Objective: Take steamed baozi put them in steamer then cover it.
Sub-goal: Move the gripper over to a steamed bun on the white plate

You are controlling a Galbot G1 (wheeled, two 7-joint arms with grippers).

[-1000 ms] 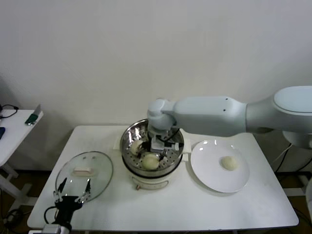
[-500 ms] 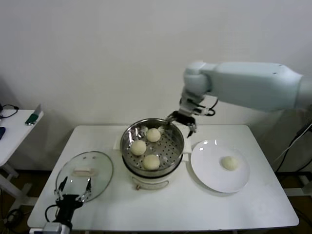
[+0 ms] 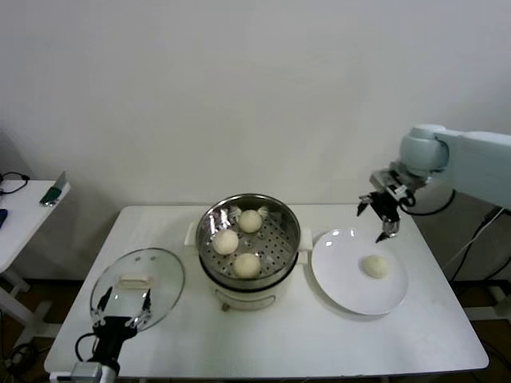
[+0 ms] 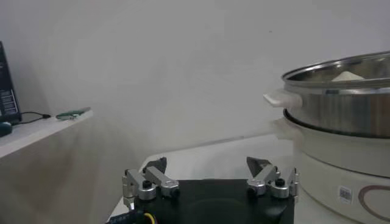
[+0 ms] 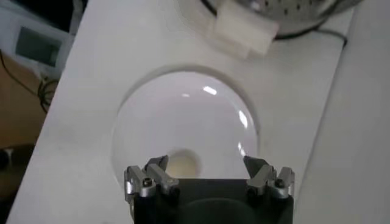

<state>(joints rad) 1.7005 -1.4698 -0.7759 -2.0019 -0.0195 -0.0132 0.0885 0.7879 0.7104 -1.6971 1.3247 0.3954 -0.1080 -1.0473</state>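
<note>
While your right gripper (image 3: 382, 215) has swung off the steamer (image 3: 249, 239), jaws wide and empty, above the plate (image 3: 339, 279), three baozi (image 3: 247, 264) sit inside; the last baozi (image 3: 374, 266) likely comes next. Left gripper (image 3: 118, 322) idles open by the cover (image 3: 137, 283).

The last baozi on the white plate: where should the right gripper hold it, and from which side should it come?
Grip the baozi across its widest middle, coming straight down from above. It is a smooth dome lying alone on the flat plate, so nothing blocks either flank. The right gripper hangs open above the plate's far edge.
</note>
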